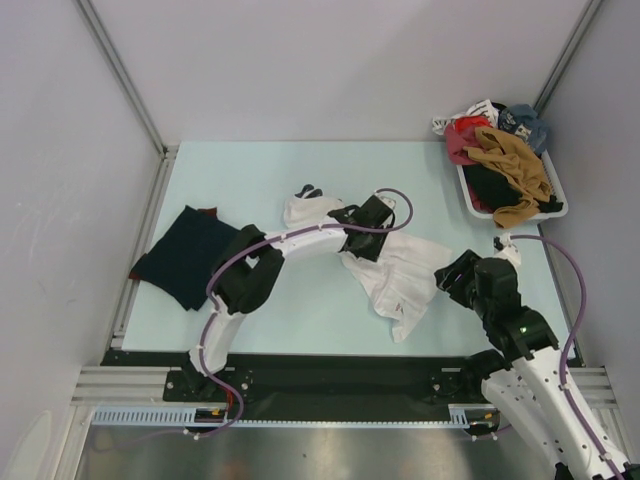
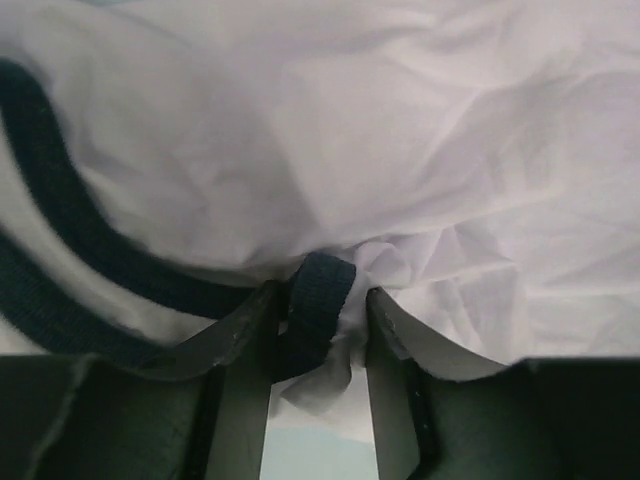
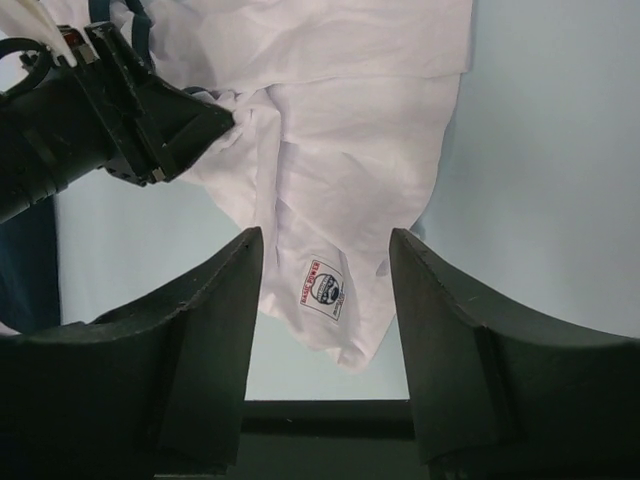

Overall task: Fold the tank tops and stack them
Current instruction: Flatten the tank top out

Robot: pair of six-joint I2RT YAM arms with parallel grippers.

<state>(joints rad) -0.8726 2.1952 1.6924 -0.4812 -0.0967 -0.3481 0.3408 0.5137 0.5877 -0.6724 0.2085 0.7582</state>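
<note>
White tank top (image 1: 400, 275), pre-fold stage: pinches navy trim (image 2: 320, 290) in left gripper (image 2: 320, 312), hovers right gripper (image 3: 325, 240) spread, empty; next likely needs pulling flat.

white tank top (image 2: 400, 150), navy trim (image 2: 316, 300) pinched between jaws

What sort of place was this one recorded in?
Probably a lab robot cell, not a home: a pale table boxed in by blank white panels, two arms bolted to a rail at its near edge, a white tank top on it, and a tray of jumbled clothes.
</note>
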